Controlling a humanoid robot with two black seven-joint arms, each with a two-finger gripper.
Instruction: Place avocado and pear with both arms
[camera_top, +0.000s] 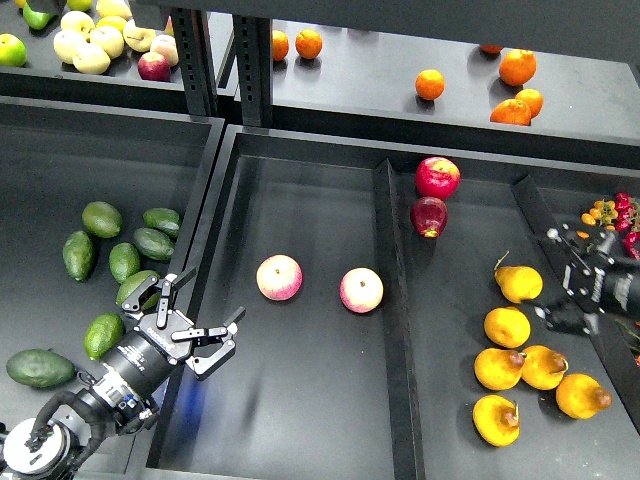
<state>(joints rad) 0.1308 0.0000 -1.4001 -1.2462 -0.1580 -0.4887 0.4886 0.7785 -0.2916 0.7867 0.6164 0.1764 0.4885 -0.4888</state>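
Observation:
Several green avocados lie in the left bin (60, 150); the nearest one (136, 288) is partly hidden behind my left gripper (213, 294). That gripper is open and empty and hangs over the wall between the left bin and the middle tray. Several golden pears lie in the right compartment, among them one with a stem (520, 283) and one at the front (497, 420). My right gripper (551, 277) is open and empty at the right edge, just right of the stemmed pear and apart from it.
Two pink-yellow apples (279, 277) (361, 290) lie in the middle tray. Two red apples (438, 177) lie at the back of the right compartment. A raised divider (393, 300) separates these. Oranges (519, 68) sit on the upper shelf and small tomatoes (603, 213) at far right.

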